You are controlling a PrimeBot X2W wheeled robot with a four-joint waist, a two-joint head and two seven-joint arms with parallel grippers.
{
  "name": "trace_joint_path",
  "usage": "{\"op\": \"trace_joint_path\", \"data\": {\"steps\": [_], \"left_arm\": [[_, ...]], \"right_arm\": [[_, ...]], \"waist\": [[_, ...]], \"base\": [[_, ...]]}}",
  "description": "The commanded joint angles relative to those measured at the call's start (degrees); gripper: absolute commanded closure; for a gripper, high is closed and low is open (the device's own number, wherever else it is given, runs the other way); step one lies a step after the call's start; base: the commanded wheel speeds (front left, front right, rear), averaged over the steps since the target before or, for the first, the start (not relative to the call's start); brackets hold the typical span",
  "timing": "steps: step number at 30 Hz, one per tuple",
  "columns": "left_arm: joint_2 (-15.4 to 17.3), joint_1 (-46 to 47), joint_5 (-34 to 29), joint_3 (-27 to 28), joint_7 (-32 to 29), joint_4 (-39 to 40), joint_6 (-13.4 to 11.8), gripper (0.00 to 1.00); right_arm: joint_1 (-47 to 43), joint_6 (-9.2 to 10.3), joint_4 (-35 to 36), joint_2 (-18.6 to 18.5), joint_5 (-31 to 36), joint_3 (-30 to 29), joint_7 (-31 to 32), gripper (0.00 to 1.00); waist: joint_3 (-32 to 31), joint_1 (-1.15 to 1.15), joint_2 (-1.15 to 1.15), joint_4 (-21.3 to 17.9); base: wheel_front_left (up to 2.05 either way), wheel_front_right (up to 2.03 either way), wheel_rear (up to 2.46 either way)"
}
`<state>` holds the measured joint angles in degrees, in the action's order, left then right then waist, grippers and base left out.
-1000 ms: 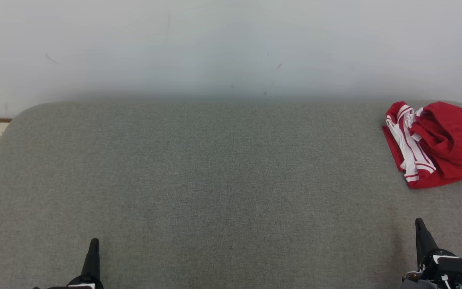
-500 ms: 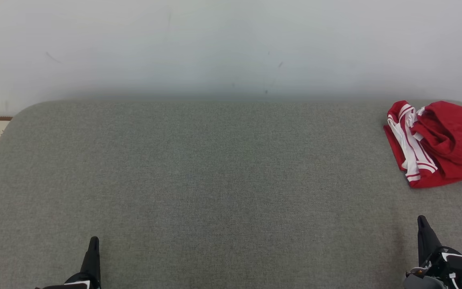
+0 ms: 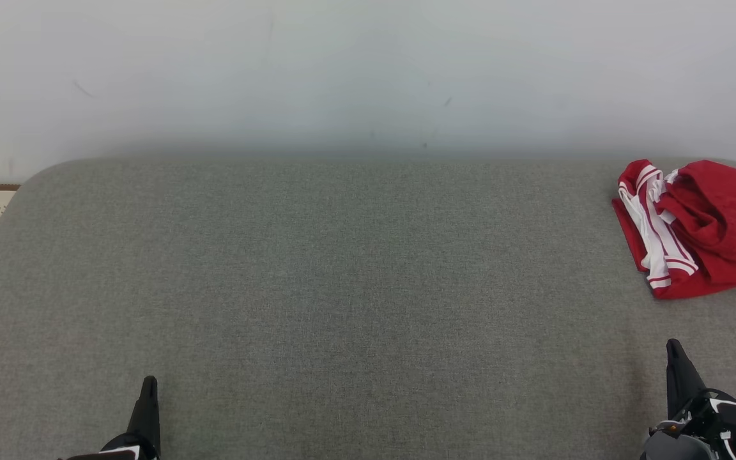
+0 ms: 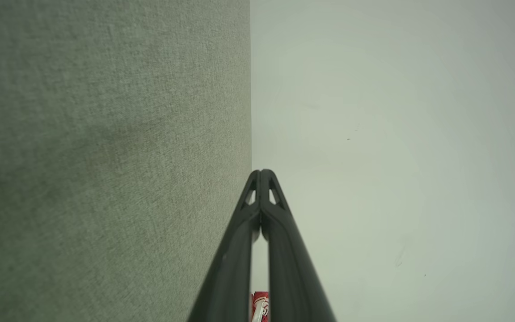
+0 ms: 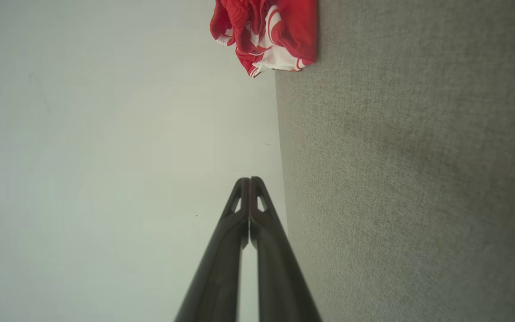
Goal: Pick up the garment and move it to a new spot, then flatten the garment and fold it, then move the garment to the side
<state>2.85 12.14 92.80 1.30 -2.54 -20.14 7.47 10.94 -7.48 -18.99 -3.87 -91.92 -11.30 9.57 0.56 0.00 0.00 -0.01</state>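
Red garment (image 3: 706,230) with white stripes, grey woven cushion (image 3: 342,306), pale wall (image 3: 368,70), black pincers

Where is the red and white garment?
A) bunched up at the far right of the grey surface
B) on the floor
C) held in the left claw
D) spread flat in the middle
A: the garment lies crumpled at the far right of the grey surface, apart from the right claw.

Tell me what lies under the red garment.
The crumpled red-and-white garment lies on the grey fabric surface, near its far right corner. Anything beneath its folds is covered.
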Motion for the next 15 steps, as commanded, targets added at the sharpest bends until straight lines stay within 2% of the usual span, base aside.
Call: {"op": "trace_joint_path", "data": {"steps": [1,15], "left_arm": [[0.05,0.7,0.15,0.16,-0.22,-0.19,0.15,1.0],[0.05,0.7,0.14,0.16,-0.21,-0.18,0.15,1.0]], "right_arm": [[-0.11,-0.02,0.03,0.15,0.0,-0.08,0.19,1.0],[-0.05,-0.02,0.01,0.33,0.31,-0.33,0.47,1.0]], "waist": [[0.0,0.0,0.0,0.0],[0.0,0.0,0.0,0.0]], "base": [[0.0,0.0,0.0],[0.0,0.0,0.0]]}}
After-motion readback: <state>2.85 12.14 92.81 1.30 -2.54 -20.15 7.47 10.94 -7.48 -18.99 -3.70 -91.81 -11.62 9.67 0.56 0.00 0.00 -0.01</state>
